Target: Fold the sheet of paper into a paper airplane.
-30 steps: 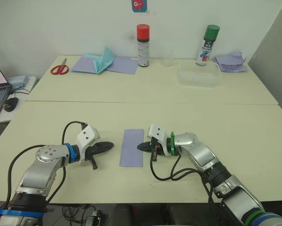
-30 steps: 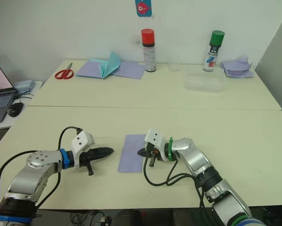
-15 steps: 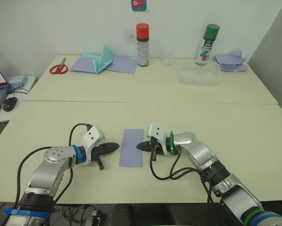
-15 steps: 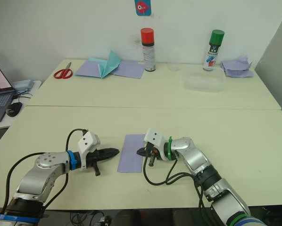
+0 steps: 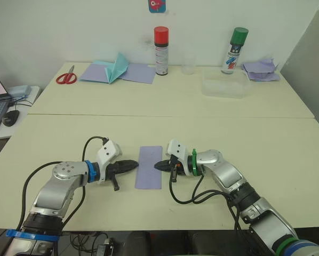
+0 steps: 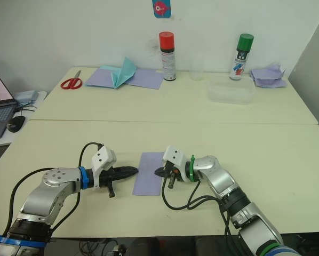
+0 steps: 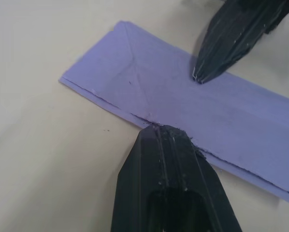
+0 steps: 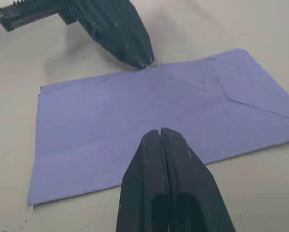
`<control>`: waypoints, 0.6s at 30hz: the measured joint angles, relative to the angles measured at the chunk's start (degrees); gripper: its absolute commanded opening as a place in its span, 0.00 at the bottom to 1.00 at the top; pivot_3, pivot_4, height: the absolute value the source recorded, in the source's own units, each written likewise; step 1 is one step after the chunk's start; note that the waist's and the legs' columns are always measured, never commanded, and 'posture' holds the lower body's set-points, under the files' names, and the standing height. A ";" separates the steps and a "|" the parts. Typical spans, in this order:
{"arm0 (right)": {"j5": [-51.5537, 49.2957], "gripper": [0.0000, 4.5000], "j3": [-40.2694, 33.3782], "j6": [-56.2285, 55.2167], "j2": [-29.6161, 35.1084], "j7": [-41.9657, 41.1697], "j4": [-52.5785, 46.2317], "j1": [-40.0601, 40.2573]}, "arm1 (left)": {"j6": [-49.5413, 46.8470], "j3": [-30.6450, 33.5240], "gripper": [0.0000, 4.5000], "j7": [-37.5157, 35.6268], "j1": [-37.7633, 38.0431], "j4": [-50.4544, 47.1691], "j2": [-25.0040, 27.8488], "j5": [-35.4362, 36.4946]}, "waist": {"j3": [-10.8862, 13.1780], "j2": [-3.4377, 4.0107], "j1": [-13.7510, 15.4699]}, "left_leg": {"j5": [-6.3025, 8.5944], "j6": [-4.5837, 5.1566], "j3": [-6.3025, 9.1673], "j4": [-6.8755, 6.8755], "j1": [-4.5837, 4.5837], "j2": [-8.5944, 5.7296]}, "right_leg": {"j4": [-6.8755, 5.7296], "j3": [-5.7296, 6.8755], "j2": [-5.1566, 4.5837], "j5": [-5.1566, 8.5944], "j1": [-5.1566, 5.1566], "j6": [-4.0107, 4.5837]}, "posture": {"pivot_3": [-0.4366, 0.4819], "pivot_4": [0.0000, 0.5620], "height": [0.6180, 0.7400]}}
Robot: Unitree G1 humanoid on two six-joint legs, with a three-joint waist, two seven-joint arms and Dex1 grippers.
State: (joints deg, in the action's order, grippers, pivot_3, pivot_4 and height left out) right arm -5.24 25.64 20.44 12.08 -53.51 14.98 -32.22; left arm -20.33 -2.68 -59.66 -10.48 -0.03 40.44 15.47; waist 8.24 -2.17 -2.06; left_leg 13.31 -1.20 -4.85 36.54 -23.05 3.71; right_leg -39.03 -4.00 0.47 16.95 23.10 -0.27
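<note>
Where the two cream tables (image 5: 165, 101) meet, a seam is seen across the middle of the picture, and the sheet of paper (image 5: 150, 167) is laid flat on the near table, just below the middle of the frame. It is folded into a long narrow strip with slanted creases at one end. On its left side the left gripper (image 5: 135, 165) is placed, its two black fingers pressed together and its tip touching the strip's left long edge. On its right side the right gripper (image 5: 157, 166) is placed, fingers also pressed together with nothing between them, and its tip is set down on the paper near the right long edge. The strip is thus found between the two tips. At the upper middle of the frame a red-capped spray can (image 5: 161, 44) is stood.
</note>
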 measured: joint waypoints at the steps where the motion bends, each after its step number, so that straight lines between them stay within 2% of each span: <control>1: 0.00 0.00 -0.03 0.09 -0.01 0.01 -0.03 0.01 | 0.71 -0.30 0.00 -0.02 -0.02 0.13 0.15 -0.37 | 0.00 0.00 0.00 | 0.00 0.00 0.00 0.00 0.00 0.00 | 0.00 0.00 0.00 0.00 0.00 0.00 | 0.48 0.27 1.00; 18: -0.01 0.00 -0.11 1.18 0.02 0.27 -0.76 0.14 | 4.58 -1.60 0.00 -1.21 -1.31 1.82 1.47 -2.90 | 0.00 0.00 0.04 | 0.00 0.00 -0.01 0.00 0.00 0.00 | 0.00 0.00 0.00 0.01 0.00 -0.01 | 0.48 0.27 1.00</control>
State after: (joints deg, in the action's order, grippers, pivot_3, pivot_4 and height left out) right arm -5.26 25.53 21.62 12.10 -53.24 14.22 -32.08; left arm -15.75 -4.28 -60.87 -11.79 1.79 41.91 12.57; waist 8.24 -2.17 -2.02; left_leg 13.31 -1.20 -4.85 36.53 -23.05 3.70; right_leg -39.03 -4.01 0.47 16.95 23.10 -0.28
